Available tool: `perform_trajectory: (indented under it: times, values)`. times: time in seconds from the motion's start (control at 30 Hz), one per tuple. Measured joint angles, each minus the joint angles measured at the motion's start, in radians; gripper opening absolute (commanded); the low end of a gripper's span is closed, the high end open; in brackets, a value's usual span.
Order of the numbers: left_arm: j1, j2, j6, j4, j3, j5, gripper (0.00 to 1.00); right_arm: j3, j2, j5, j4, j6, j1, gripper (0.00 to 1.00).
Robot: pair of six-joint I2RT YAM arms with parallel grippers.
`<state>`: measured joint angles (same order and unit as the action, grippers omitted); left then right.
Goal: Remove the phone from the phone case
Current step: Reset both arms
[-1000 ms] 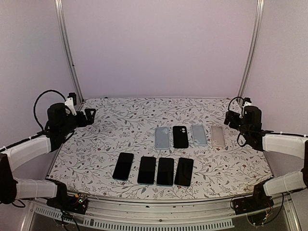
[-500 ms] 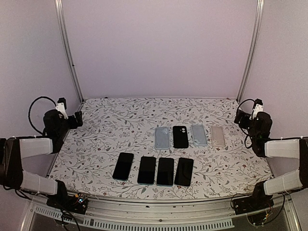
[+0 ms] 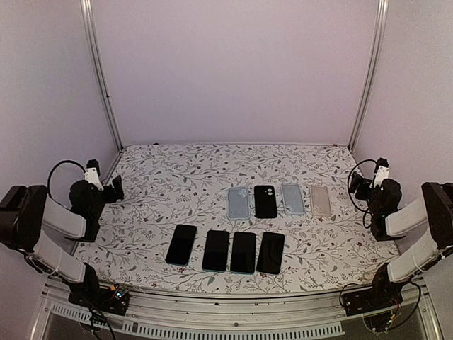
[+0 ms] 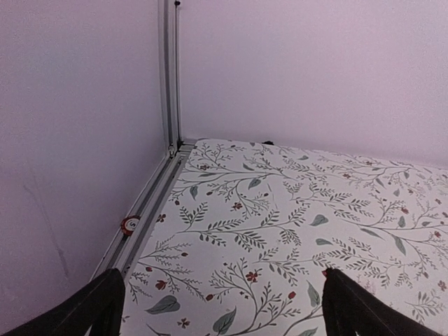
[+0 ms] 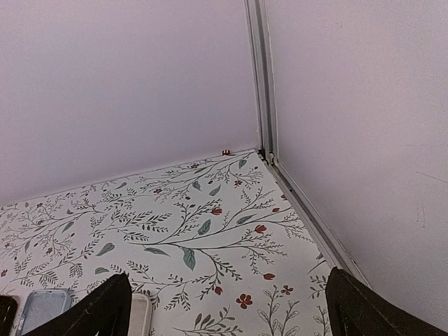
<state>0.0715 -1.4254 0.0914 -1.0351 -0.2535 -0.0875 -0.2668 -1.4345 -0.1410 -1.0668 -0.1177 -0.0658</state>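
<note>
Several phones lie screen up in a row near the front of the table, from the leftmost (image 3: pixel 181 244) to the rightmost (image 3: pixel 270 252). Behind them lies a row of several phone cases: a light blue one (image 3: pixel 238 202), a black one (image 3: pixel 265 201), another light blue one (image 3: pixel 293 199) and a clear one (image 3: pixel 321 200). My left gripper (image 3: pixel 113 190) hangs open at the table's left edge, far from them, with nothing between its fingers (image 4: pixel 98 308). My right gripper (image 3: pixel 356 183) is open and empty at the right edge. The right wrist view catches the clear case (image 5: pixel 142 315) at its bottom.
The floral table cloth (image 3: pixel 198 177) covers the table. Metal frame posts stand at the back left corner (image 4: pixel 170 84) and back right corner (image 5: pixel 260 77), with rails along both side edges. Plain walls close the back and sides.
Both arms have drawn back and folded down toward the table's side edges, left arm to the left, right arm to the right. Phones and cases have not moved.
</note>
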Motion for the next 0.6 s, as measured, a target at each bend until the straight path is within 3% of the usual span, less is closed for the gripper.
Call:
perform_trajectory:
  times: [0.27, 0.6]
  values:
    - [-0.002, -0.112, -0.029, -0.218, 0.032, 0.09, 0.99, 0.021, -0.098, 0.137, -0.158, 0.059, 0.0, 0.99]
    - [-0.041, -0.129, -0.076, -0.245, 0.024, 0.102, 0.99, 0.021, -0.099, 0.182, -0.201, 0.082, 0.0, 0.99]
